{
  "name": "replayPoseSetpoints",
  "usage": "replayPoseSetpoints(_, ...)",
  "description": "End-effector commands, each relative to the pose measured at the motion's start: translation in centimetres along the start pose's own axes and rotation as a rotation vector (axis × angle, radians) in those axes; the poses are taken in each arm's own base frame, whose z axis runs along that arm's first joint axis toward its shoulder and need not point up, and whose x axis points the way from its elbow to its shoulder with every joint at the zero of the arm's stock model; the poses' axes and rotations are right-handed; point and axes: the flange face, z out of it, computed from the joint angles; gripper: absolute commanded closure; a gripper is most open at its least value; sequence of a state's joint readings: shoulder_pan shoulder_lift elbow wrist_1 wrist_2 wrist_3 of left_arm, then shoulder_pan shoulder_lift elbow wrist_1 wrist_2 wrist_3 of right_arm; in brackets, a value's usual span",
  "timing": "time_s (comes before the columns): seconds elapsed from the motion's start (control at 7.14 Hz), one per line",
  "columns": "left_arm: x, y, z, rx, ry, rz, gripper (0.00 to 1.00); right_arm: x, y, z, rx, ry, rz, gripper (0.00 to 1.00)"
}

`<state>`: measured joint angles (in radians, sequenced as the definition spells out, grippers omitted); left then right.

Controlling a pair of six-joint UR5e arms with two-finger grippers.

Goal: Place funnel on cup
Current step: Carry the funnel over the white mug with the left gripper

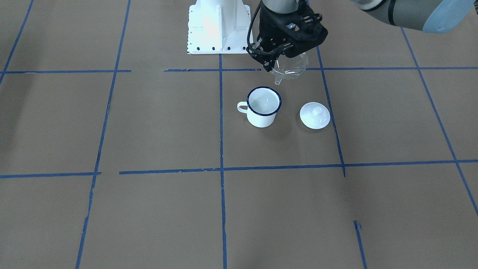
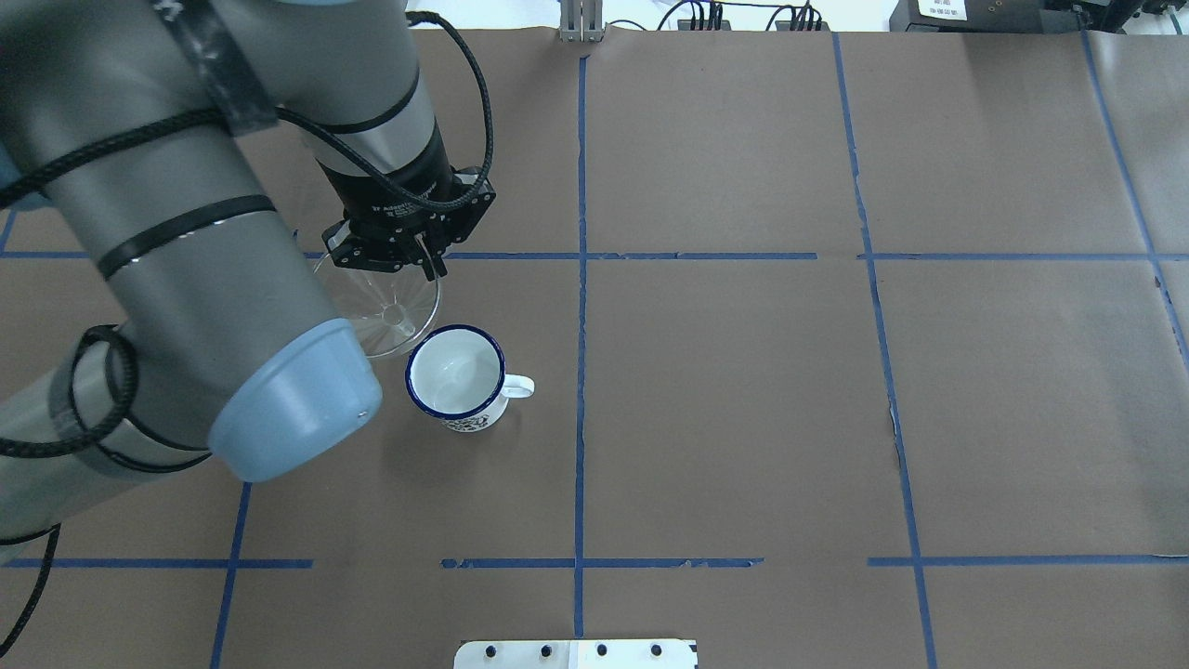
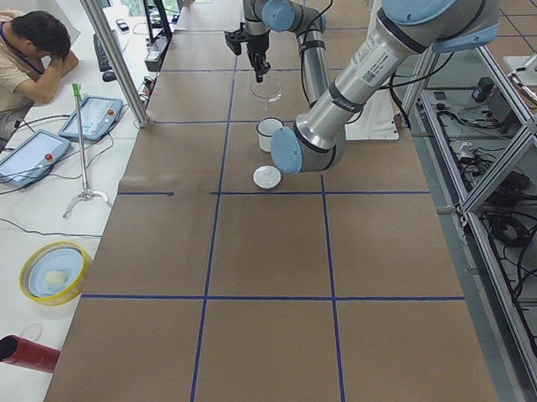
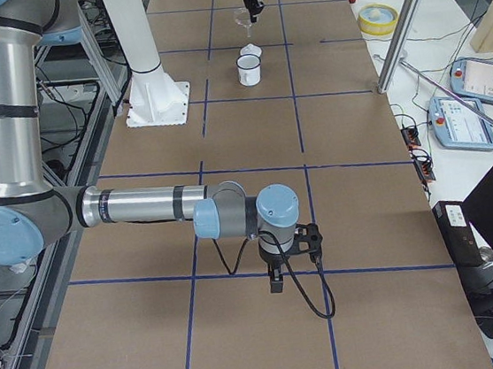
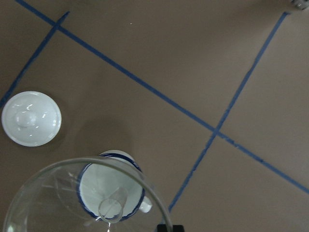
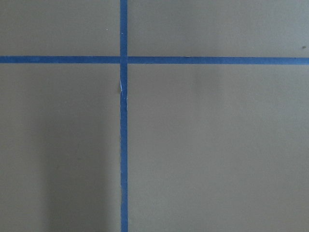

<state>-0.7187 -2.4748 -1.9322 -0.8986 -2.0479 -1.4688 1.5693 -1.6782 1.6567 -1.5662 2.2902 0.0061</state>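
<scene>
1 gripper is busy: the left gripper (image 2: 409, 258) is clamped on the rim of the funnel (image 2: 385, 311), which hangs spout-down from it, likely so the spout can drop into the cup (image 1: 263, 106). That cup stands upright and empty, just below the gripper. The right gripper (image 4: 277, 281), far off, is open.

You'll see the white knobbed lid (image 1: 314, 115) lying flat on the brown paper (image 1: 149, 123), well below the jaws of the left gripper (image 1: 278, 59), off to the robot's left and toward your side. Blue tape lines (image 1: 221, 123) grid the paper beneath them.
</scene>
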Motion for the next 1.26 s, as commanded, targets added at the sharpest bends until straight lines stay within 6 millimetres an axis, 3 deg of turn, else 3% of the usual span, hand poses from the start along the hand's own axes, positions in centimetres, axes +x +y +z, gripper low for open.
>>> replayPoseSetpoints(0.0,2.1,0.4,3.7,-0.033,-0.081,0.080,1.00,0.0,0.0,0.0,0.000,0.000,0.000,0.00)
replayPoseSetpoints(0.28,5.1,-1.6,8.7,-0.038,-0.073,0.093,1.00,0.0,0.0,0.0,0.000,0.000,0.000,0.00)
replayPoseSetpoints(0.42,5.5,-1.9,9.8,-0.038,-0.071,0.098,1.00,0.0,0.0,0.0,0.000,0.000,0.000,0.00)
replayPoseSetpoints(0.7,5.4,-0.5,11.2,-0.056,-0.085,0.150,1.00,0.0,0.0,0.0,0.000,0.000,0.000,0.00)
replayPoseSetpoints(0.84,5.3,0.9,13.2,-0.072,-0.073,0.183,1.00,0.0,0.0,0.0,0.000,0.000,0.000,0.00)
replayPoseSetpoints(1.12,4.3,1.4,15.8,-0.081,-0.069,0.206,1.00,0.0,0.0,0.0,0.000,0.000,0.000,0.00)
